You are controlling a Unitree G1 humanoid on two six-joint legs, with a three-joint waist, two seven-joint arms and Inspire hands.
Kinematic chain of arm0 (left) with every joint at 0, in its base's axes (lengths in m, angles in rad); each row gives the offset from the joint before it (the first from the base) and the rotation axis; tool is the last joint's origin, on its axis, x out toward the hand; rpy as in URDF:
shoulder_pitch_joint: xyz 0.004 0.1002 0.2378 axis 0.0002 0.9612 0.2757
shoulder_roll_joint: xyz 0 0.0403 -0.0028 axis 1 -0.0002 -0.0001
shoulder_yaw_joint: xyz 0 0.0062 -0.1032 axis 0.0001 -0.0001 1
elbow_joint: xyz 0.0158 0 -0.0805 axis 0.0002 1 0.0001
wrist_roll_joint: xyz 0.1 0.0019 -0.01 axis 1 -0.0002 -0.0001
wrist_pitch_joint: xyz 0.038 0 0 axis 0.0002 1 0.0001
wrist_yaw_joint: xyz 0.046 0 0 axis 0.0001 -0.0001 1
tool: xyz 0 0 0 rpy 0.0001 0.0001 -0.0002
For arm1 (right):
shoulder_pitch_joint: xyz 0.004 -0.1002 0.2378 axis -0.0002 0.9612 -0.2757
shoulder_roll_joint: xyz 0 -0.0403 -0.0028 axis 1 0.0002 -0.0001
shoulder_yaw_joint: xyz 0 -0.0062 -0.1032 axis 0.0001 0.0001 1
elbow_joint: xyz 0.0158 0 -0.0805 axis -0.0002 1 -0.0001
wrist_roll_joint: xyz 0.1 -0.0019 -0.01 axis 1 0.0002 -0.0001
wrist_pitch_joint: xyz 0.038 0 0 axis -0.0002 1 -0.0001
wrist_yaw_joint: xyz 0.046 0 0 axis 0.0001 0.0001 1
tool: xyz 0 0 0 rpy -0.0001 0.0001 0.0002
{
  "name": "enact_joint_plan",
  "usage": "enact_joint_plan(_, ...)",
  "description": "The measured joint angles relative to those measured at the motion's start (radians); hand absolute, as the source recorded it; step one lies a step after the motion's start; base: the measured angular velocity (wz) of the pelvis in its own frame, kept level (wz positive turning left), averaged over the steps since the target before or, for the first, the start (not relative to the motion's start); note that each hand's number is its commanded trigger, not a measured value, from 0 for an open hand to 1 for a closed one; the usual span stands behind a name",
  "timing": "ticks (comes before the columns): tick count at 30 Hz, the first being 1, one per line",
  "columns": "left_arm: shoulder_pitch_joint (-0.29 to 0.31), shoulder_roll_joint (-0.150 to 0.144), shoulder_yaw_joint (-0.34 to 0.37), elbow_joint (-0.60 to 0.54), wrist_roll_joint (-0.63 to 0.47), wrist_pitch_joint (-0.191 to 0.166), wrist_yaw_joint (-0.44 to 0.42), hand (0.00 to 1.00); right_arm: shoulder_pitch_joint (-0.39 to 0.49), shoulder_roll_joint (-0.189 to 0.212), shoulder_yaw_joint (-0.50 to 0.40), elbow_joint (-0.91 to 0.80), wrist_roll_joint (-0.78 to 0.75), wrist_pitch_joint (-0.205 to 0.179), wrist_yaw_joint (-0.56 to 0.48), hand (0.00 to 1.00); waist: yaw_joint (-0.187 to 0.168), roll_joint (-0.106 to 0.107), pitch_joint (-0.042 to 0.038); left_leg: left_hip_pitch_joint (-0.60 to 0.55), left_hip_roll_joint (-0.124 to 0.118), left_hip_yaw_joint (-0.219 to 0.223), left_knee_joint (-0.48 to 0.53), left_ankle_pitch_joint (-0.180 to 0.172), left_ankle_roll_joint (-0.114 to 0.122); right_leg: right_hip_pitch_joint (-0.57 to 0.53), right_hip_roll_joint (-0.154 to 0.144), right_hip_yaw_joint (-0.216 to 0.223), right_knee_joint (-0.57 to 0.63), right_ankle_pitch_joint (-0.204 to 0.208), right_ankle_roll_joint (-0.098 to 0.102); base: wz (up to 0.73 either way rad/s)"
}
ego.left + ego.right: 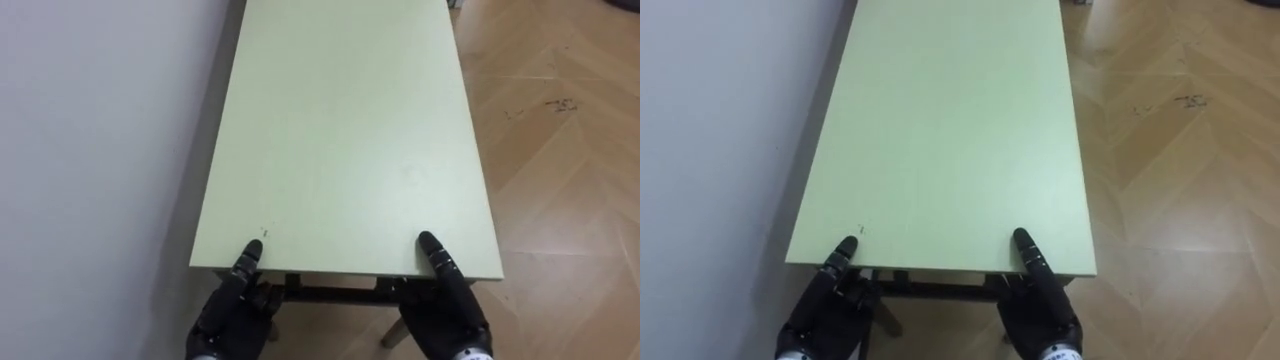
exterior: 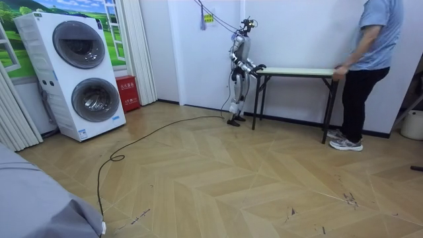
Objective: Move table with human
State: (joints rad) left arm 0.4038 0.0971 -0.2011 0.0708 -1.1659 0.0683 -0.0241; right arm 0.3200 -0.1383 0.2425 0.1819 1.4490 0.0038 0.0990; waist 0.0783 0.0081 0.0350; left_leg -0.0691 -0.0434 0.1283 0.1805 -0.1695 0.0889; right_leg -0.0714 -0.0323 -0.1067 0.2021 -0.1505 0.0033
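Left hand (image 1: 230, 315) and right hand (image 1: 447, 312) at the near short edge of the pale green table (image 1: 350, 130).
Each palm sits below that edge with a thumb laid on the tabletop; how far either hand is closed under the table cannot be told. A white wall (image 1: 100, 150) runs just beside the table's left long side, and wood floor (image 1: 565, 160) lies to its right. At the table's far end a person (image 2: 371, 39) leans in with a hand on its edge.

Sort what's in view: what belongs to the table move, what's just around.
In the job: table, left hand and right hand at its near end, person holding the far end.
Just around: stacked washing machines, red box, curtain.
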Motion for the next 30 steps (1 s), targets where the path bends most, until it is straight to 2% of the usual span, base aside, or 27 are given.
enact_joint_plan(1, -0.001, 0.0, 0.0, 0.001, 0.0, -0.001, 0.0, 0.45, -0.001, 0.001, 0.0, 0.002, 0.0, 0.0, 0.0, 0.57, 0.0, 0.0, 0.0001, 0.002, 0.0, 0.0, -0.001, 0.0, 0.0, 0.0, 0.0, -0.001, 0.002, 0.0, 0.0, 0.0)
enact_joint_plan(2, -0.004, 0.0, 0.0, 0.007, 0.003, -0.001, 0.0, 0.08, -0.002, 0.003, 0.0, 0.003, 0.0, -0.003, 0.0, 0.15, 0.0, 0.0, 0.0001, 0.002, 0.0, 0.001, -0.002, 0.0, 0.0, 0.001, 0.0, -0.003, 0.002, 0.0, 0.0, 0.0)
enact_joint_plan(3, -0.004, 0.0, 0.0, 0.01, 0.004, -0.002, -0.002, 0.0, -0.002, 0.003, 0.0, 0.004, 0.0, -0.003, 0.0, 0.0, 0.0, 0.001, 0.0001, 0.002, 0.0, 0.001, -0.002, 0.0, 0.0, 0.001, 0.0, -0.003, 0.002, 0.0, 0.0, 0.0)
enact_joint_plan(4, -0.005, 0.001, -0.001, 0.017, 0.005, -0.004, -0.009, 0.0, -0.003, 0.003, 0.001, 0.01, 0.0, -0.003, 0.005, 0.0, 0.001, 0.001, -0.0002, 0.003, 0.0, 0.001, -0.003, 0.0, 0.0, 0.002, 0.0, -0.003, 0.002, 0.0, 0.0, 0.0)
enact_joint_plan(6, -0.016, 0.002, -0.004, 0.04, 0.075, -0.011, -0.021, 0.0, -0.006, 0.005, 0.005, 0.035, -0.028, -0.012, 0.034, 0.0, 0.001, 0.003, -0.0013, 0.01, 0.0, 0.002, -0.004, 0.0, 0.0, 0.007, 0.0, -0.005, 0.002, 0.0, 0.0, -0.02)
enact_joint_plan(8, -0.031, 0.014, -0.004, 0.06, 0.184, -0.028, -0.041, 0.0, -0.005, -0.009, 0.013, 0.047, -0.109, -0.015, 0.079, 0.0, -0.001, 0.011, -0.0061, 0.015, 0.001, 0.006, -0.005, 0.0, 0.0, 0.01, 0.0, -0.005, 0.002, 0.0, 0.0, -0.06)
enact_joint_plan(10, -0.044, 0.018, -0.008, 0.081, 0.242, -0.031, -0.058, 0.0, -0.005, -0.024, 0.014, 0.048, -0.167, -0.017, 0.105, 0.0, -0.001, 0.016, -0.0091, 0.029, 0.001, 0.008, -0.012, 0.0, 0.0, 0.019, 0.0, -0.005, 0.002, 0.0, 0.0, -0.05)
enact_joint_plan(14, -0.056, 0.018, -0.007, 0.086, 0.316, -0.033, -0.077, 0.0, -0.004, -0.028, 0.014, 0.07, -0.232, -0.017, 0.139, 0.0, 0.002, 0.017, -0.0116, 0.062, 0.004, 0.01, -0.021, -0.001, 0.0, 0.045, 0.004, 0.002, 0.002, 0.0, 0.0, -0.06)
enact_joint_plan(17, -0.069, 0.018, -0.004, 0.099, 0.351, -0.04, -0.1, 0.0, -0.002, -0.032, 0.014, 0.08, -0.259, -0.017, 0.183, 0.0, 0.001, 0.013, -0.0154, 0.07, 0.007, 0.019, -0.022, -0.001, 0.0, 0.052, 0.006, -0.001, 0.002, 0.001, -0.002, -0.09)
enact_joint_plan(24, -0.075, 0.019, -0.008, 0.185, 0.353, -0.046, -0.117, 0.0, 0.001, -0.032, 0.013, 0.14, -0.285, -0.016, 0.291, 0.0, -0.003, 0.001, -0.025, 0.093, 0.012, 0.033, -0.022, -0.002, -0.002, 0.069, 0.009, -0.003, -0.001, 0.004, -0.007, -0.05)
enact_joint_plan(26, -0.076, 0.029, -0.01, 0.206, 0.353, -0.054, -0.127, 0.0, 0.005, -0.032, 0.014, 0.161, -0.285, -0.016, 0.321, 0.0, -0.002, 0.001, -0.0277, 0.098, 0.013, 0.033, -0.022, -0.003, -0.003, 0.075, 0.008, -0.01, 0.0, 0.004, -0.007, 0.0)
enact_joint_plan(30, -0.077, 0.036, -0.012, 0.259, 0.354, -0.07, -0.128, 0.0, 0.008, -0.032, 0.014, 0.175, -0.29, -0.016, 0.33, 0.0, -0.009, 0.001, -0.028, 0.098, 0.013, 0.034, -0.02, -0.003, -0.003, 0.075, 0.009, -0.011, 0.001, 0.005, -0.008, 0.0)
